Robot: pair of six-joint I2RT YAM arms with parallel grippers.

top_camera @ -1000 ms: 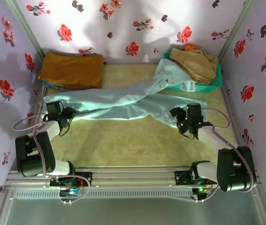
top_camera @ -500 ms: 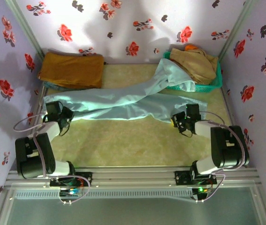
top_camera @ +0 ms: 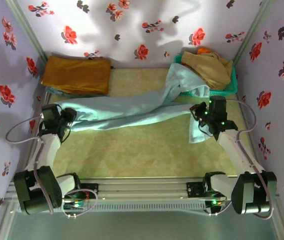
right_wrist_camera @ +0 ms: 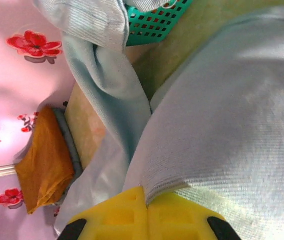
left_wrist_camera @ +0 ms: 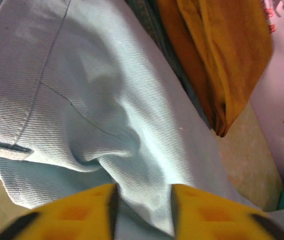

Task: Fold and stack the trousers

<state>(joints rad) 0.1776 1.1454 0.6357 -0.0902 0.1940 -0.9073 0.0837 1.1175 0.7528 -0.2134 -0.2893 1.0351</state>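
1. Broadly, the table [top_camera: 131, 150] is carrying everything, with flowered walls standing round it on three sides.
2. The trousers [top_camera: 131, 112] are stretching across the middle of the table, from the left side to the far right. Their far end is draping over the basket rim. One end is hanging down from the right gripper, and the other is bunching at the left gripper. The left wrist view is showing their seamed cloth [left_wrist_camera: 106, 110], and the right wrist view a folded edge [right_wrist_camera: 222, 125].
3. A mustard cloth [top_camera: 76, 74] is lying folded in the far left corner, just beyond the trousers.
4. A teal basket [top_camera: 228, 93] is sitting in the far right corner, holding beige garments [top_camera: 209, 65].
5. The right gripper [top_camera: 200, 112] is pinching the trousers, its yellow pads pressing together on the cloth edge [right_wrist_camera: 146, 205].
6. The left gripper [top_camera: 66, 117] is hovering partly open over the trousers, its yellow pads [left_wrist_camera: 142, 212] apart.
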